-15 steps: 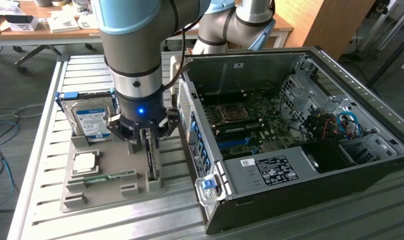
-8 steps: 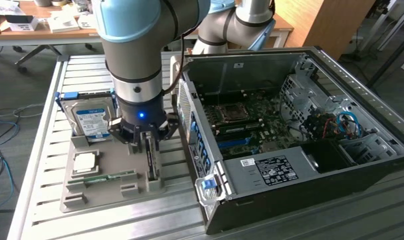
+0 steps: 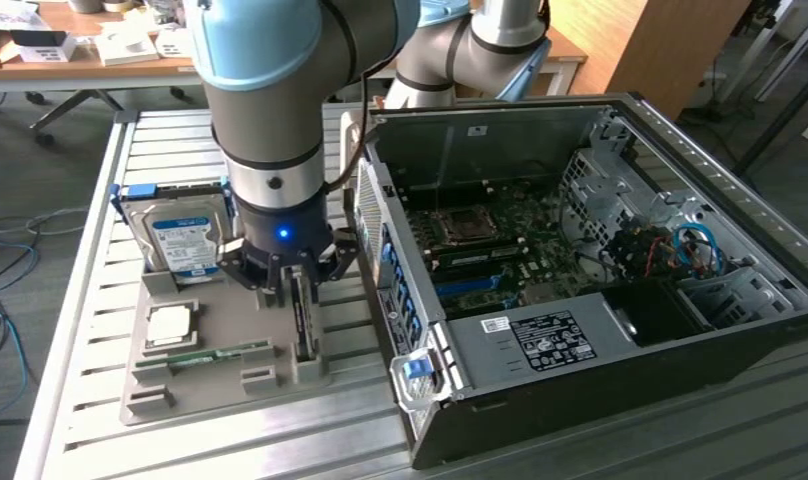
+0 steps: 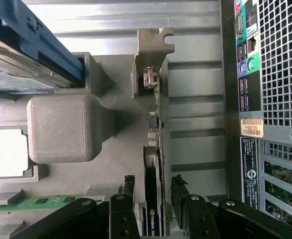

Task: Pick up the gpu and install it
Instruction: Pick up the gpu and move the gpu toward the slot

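Observation:
The gpu (image 3: 304, 335) stands on edge in a slot of the grey holder tray (image 3: 217, 385), a thin dark card beside the open computer case (image 3: 578, 270). In the wrist view the gpu (image 4: 154, 149) runs edge-on away from the camera, ending in its pale metal bracket (image 4: 153, 47). My gripper (image 3: 297, 290) is lowered straight over the card. Its gripper (image 4: 153, 191) is open. One black finger (image 4: 128, 191) sits on each side of the card, the other finger (image 4: 179, 191) opposite, with a small gap showing on both sides.
The tray also holds a silver blue-labelled hard drive (image 3: 180, 240), a processor chip (image 3: 171, 322) and a green memory stick (image 3: 197, 355). The case's rear port panel (image 4: 247, 74) stands close beside the card. The motherboard (image 3: 491, 250) lies exposed inside the case.

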